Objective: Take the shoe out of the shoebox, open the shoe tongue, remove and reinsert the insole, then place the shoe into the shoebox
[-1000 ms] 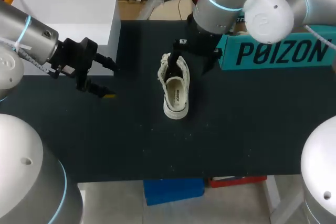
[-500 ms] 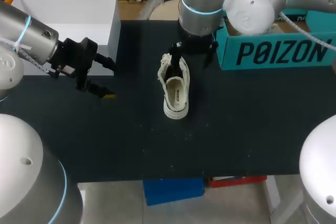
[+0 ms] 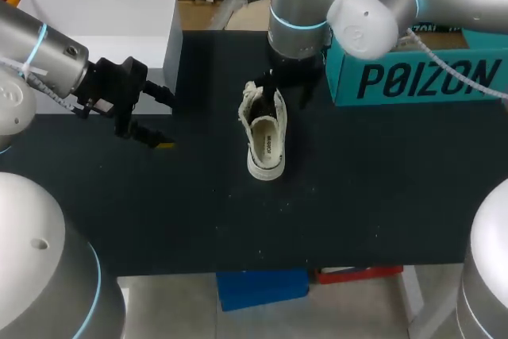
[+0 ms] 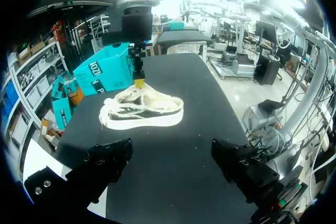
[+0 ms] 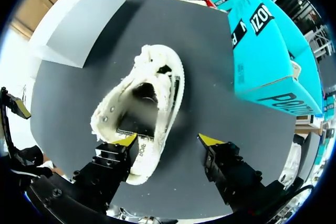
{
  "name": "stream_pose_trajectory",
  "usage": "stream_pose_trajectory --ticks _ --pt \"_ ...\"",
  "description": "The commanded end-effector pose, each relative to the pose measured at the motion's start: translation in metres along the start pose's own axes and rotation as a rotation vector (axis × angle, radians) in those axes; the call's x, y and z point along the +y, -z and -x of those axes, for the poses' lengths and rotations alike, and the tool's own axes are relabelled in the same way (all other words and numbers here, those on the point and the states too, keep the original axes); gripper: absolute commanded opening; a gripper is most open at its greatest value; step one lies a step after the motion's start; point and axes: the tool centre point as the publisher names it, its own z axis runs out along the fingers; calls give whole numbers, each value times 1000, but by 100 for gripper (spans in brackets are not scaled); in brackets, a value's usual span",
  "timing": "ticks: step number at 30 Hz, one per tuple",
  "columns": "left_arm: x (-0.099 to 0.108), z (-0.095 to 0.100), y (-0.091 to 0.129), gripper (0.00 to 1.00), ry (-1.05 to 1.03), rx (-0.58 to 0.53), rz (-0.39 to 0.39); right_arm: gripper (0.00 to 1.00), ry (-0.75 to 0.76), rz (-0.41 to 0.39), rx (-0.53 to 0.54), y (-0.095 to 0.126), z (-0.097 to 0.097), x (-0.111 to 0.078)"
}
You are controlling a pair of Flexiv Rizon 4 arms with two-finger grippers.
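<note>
Shoe (image 3: pixel 264 136) lies out of its box, sole down, mid-tabletop (image 3: pixel 357 196). The right claw (image 5: pixel 169 140) hangs over it, spread wide and empty, and the left claw (image 3: pixel 163 122) is parted and empty, well apart to the left. Step in hand is probably opening the tongue, so the right claw must drop onto it and pinch. Bare tabletop rings the shoe, but the teal shoebox (image 3: pixel 413 77) is close beside the right arm.
</note>
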Motion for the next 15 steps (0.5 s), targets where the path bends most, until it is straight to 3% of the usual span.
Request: stream_pose_trajectory --ticks 1,15 --pt "0 -1 0 100 -1 -5 1 49 4 -12 12 -22 -1 3" --pt "0 -1 0 100 -1 -5 1 48 8 -77 -2 -61 3 3"
